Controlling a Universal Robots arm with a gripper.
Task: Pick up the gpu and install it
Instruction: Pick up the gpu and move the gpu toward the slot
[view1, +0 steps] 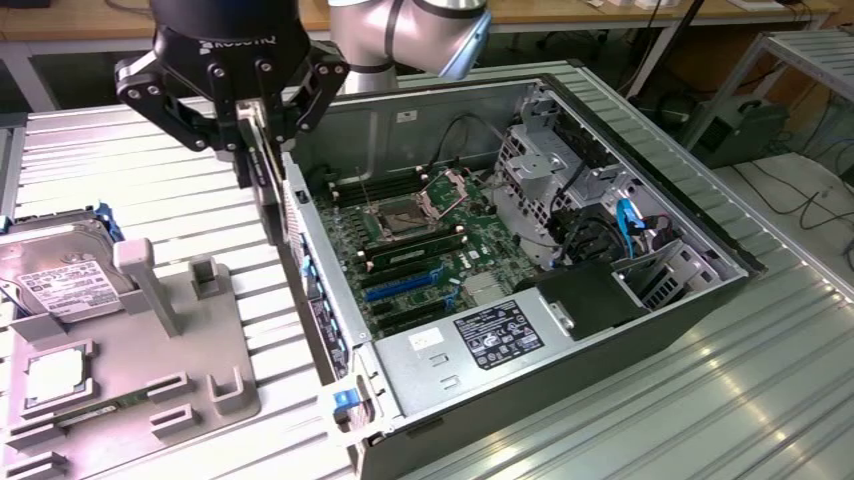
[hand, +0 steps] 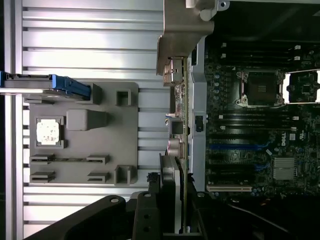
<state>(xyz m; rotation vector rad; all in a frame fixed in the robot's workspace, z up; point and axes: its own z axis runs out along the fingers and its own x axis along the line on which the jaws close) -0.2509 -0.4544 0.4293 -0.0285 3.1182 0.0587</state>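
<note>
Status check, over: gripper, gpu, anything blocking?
Gripper shut on the gpu. Card hangs upright at the case wall on the exterior view's left, not seated. That wall lies between card and motherboard slots.

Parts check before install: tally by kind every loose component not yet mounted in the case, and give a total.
gpu: 1
hard drive: 1
CPU: 1
memory stick: 1
Total: 4

Metal-bracketed gpu (view1: 271, 195) — ribbed metal table (view1: 747, 400).
</note>
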